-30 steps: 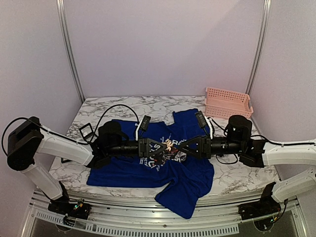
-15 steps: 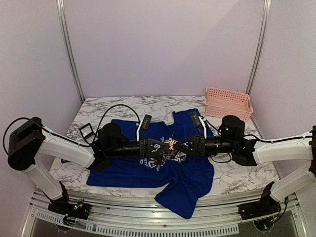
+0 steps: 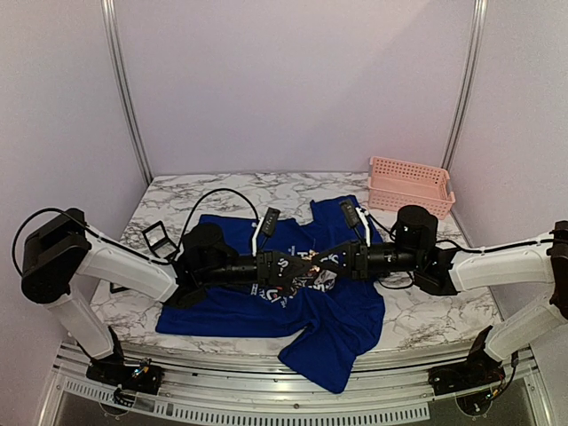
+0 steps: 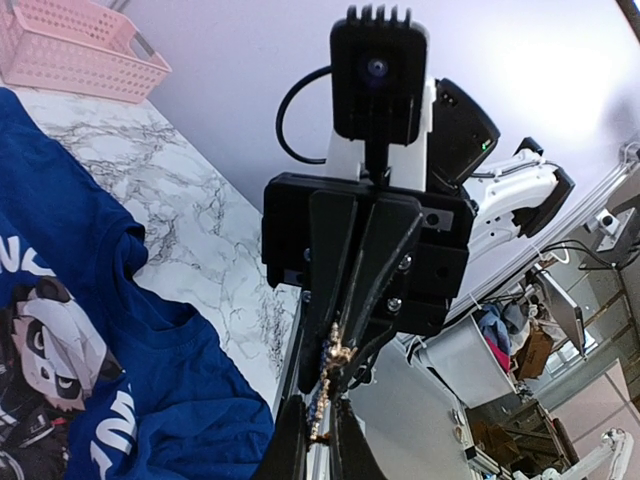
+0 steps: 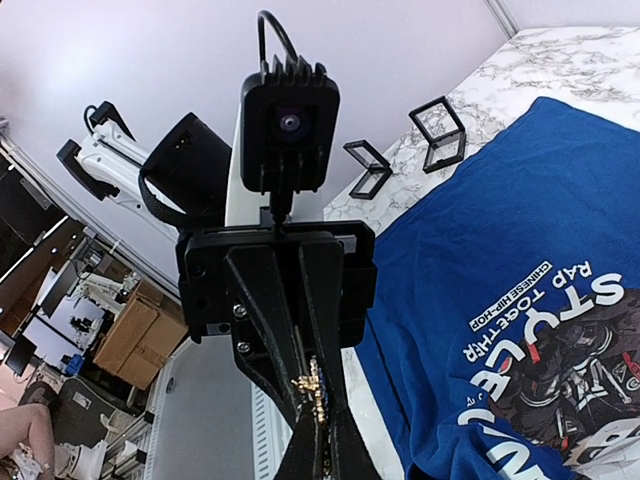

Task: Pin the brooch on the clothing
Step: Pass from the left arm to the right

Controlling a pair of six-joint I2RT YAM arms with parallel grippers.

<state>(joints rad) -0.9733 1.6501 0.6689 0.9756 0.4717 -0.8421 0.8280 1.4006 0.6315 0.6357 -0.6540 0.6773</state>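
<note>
Grips brooch (image 5: 312, 390) with left gripper (image 4: 318, 442), jaws pinching one end. Clamps the other end with right gripper (image 5: 315, 445), jaws pressed tight together on it. Holds both arms stretched low and inward, fingertip to fingertip, so that brooch hangs between them well above the round print (image 3: 282, 288) on shirt (image 3: 231, 306). Keeps brooch clear of the cloth.

Has shirt lying blue and rumpled across the middle of marble table (image 3: 426, 319), one corner drooping over the near edge.

Shows pink basket (image 3: 410, 185) at far right corner of table, near a raised fold of shirt and apart from both grippers. Gives slatted walls and rim plainly, but inside not clear enough to tell contents.

Shows two small black-rimmed clear boxes (image 5: 440, 125) on the left part of table, beyond shirt's edge and well apart from basket. Has both standing open, lids tilted up. Cannot tell what lies in them: too small.
</note>
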